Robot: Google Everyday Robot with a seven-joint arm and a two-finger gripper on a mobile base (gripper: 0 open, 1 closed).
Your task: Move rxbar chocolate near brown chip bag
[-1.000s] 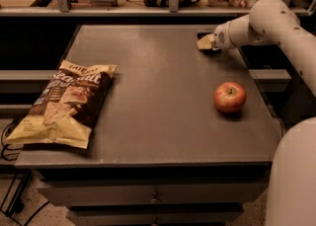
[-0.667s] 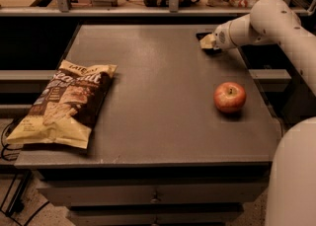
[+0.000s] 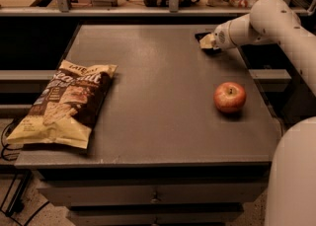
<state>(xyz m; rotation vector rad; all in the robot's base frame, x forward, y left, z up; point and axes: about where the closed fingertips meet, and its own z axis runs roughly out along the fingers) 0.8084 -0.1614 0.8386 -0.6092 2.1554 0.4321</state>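
In the camera view, the claw [image 3: 207, 41] is low at the back of the counter [image 3: 158, 72], behind the red apple [image 3: 229, 96]. It sits right on the rxbar chocolate [image 3: 201, 36], a small black bar, most likely so it can pick it up. I cannot tell if the claw has hold of the bar or not. The brown chip bag [image 3: 64, 104] lies flat, far across the counter from the apple. So the bar needs a long ride over to it.
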